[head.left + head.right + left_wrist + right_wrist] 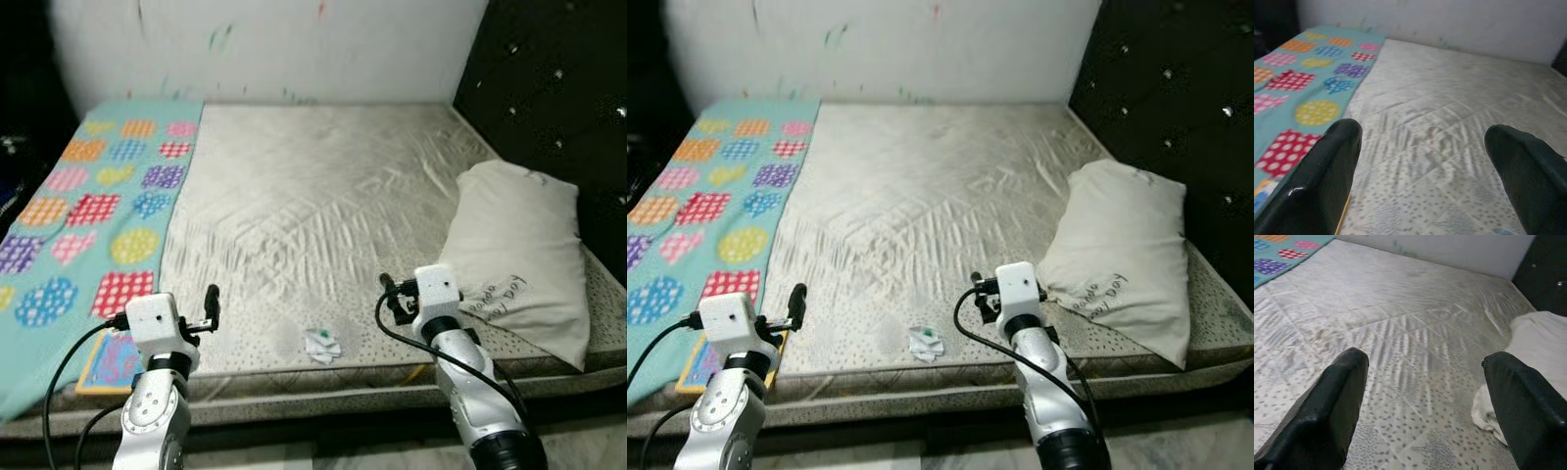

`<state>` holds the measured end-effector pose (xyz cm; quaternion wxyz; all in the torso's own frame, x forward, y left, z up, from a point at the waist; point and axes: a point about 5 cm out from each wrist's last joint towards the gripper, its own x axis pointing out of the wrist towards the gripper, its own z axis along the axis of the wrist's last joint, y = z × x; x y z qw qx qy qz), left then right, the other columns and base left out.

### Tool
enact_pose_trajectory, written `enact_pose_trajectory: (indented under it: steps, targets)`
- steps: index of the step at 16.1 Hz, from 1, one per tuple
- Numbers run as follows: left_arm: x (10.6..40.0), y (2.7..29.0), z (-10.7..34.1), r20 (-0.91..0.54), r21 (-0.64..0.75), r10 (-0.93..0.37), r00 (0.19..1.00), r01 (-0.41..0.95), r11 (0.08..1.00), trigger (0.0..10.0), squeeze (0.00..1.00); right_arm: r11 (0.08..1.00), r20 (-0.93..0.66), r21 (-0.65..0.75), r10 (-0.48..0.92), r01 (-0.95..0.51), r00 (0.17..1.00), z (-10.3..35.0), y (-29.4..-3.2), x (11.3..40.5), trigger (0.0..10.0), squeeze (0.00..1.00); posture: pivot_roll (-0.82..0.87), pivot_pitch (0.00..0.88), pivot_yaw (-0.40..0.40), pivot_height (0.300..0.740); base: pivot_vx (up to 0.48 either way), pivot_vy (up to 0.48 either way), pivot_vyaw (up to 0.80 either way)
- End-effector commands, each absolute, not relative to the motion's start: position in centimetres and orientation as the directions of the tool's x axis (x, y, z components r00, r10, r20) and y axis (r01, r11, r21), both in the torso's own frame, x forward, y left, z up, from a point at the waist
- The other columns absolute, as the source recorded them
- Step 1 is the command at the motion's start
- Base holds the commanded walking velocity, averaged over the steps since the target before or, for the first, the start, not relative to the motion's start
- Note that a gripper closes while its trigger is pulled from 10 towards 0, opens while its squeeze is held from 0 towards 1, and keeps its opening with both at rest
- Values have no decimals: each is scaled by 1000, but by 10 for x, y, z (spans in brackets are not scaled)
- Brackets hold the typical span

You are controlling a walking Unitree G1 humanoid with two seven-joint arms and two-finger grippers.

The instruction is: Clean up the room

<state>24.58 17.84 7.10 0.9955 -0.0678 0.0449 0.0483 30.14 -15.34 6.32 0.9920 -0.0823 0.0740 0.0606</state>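
Crumpled white scrap of paper or wrapper (322,345) lies on the bare mattress (323,196) close to its near edge, between the two arms; pillow (519,255) sits at the headboard side, patterned blanket (88,225) along the left. Left gripper (1425,171) and right gripper (1420,401) both hover above the near edge with fingers spread wide, holding nothing. Likely step is picking up the scrap: bring the nearer gripper down straight over it, straddle it with the fingers, and pinch low without snagging the mattress cover.
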Motion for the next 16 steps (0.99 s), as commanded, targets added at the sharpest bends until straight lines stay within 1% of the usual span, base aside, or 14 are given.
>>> enact_pose_trajectory:
  steps: [1, 8, 10, 13, 16]
  targets:
    - [246, 177, 72, -96, -131, 68, 993, -80, 988, 10000, 0, 983, -180, -147, 81, -108, 980, 61, -159, 300, 10000, 0, -27, 0, -50, 740, 0, 0, 0]
    - [245, 177, 70, -107, -142, 60, 993, -75, 987, 10000, 0, 982, -174, -133, 114, -138, 978, 61, -153, 300, 10000, 0, -26, 0, -57, 740, 0, 0, 0]
    - [244, 177, 70, -106, -144, 55, 993, -71, 987, 10000, 0, 976, -166, -152, 129, -154, 978, 63, -152, 301, 10000, 0, -28, 0, -56, 740, 0, 0, 0]
    - [244, 176, 70, -108, -147, 49, 993, -65, 987, 10000, 0, 974, -167, -163, 129, -157, 978, 63, -151, 300, 10000, 0, -30, 0, -50, 740, 0, 0, 800]
    - [245, 175, 71, -108, -151, 40, 993, -56, 987, 10000, 0, 979, -169, -144, 116, -141, 979, 62, -153, 298, 10000, 0, -33, 0, -47, 740, 0, 0, 0]
